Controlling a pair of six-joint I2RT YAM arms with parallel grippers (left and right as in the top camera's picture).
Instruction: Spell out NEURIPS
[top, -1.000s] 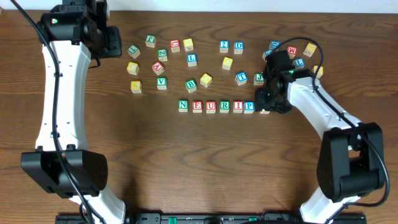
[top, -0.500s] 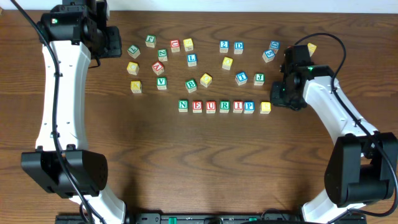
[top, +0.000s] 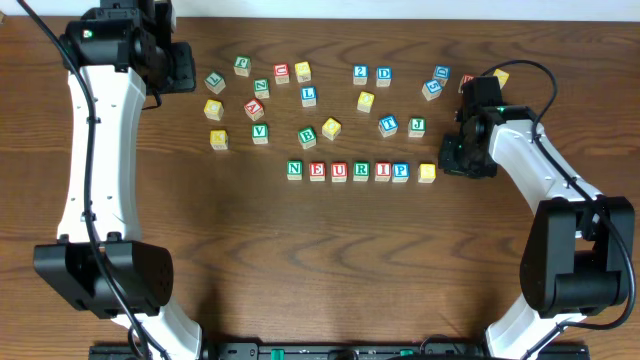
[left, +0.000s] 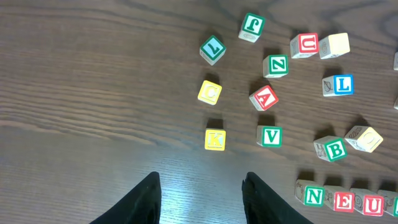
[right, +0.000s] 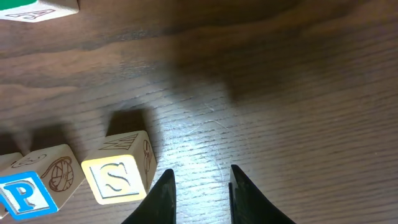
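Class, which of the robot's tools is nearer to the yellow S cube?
Right. The right tool sits just beside the yellow S cube; the left tool is far away on its other side.

A dark brown wood-grain desk (top: 300, 260) is filling every view, overhead light is glaring softly off its surface, and a pale strip (top: 400, 6) is showing along its far edge.

N cube (top: 294, 170): green | P cube (top: 400, 171): blue | S cube (top: 427, 172): yellow (pale wood sides)

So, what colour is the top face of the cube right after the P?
The S cube has a yellow face; the right wrist view shows it best.
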